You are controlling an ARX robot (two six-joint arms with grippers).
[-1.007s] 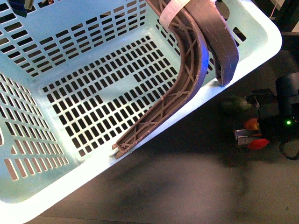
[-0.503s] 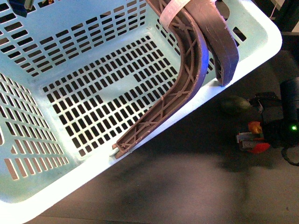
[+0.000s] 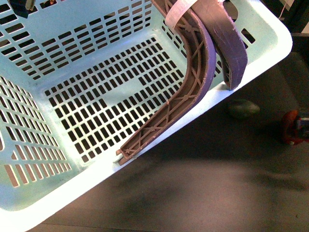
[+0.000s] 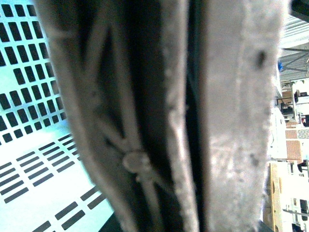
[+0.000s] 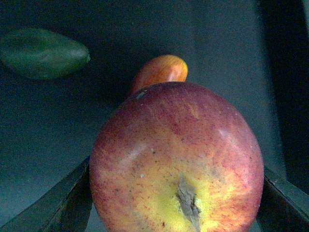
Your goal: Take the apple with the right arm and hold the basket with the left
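Sliding away from the middle of the front view, the right arm's dark wrist block, seen half a second earlier beside the basket, had gone towards the right edge. Only a small red shape [image 3: 291,126] showed there; I could not tell what it was. The dark green oval fruit [image 3: 243,108], already in view before, lay fully in sight on the dark tabletop [image 3: 193,193], just beside the basket's rim. The basket had not shifted.

The large pale mint-green plastic basket [image 3: 29,96] with slotted walls filled most of the front view. Its slotted floor was in plain sight, crossed only by its two curved brownish-purple handles [image 3: 193,77], tied together by a white band [image 3: 178,12].

In the right wrist view, the right gripper [image 5: 176,166] had its dark fingers [image 5: 63,203] spread wide, one on each side of the round red apple with a yellow patch at the stem [image 5: 176,145], pressing against it. An elongated orange-red fruit [image 5: 159,72] lay behind the apple.

The left wrist view showed the handles blurred and very close. The left gripper's fingers could not be made out, so I cannot tell its grip.
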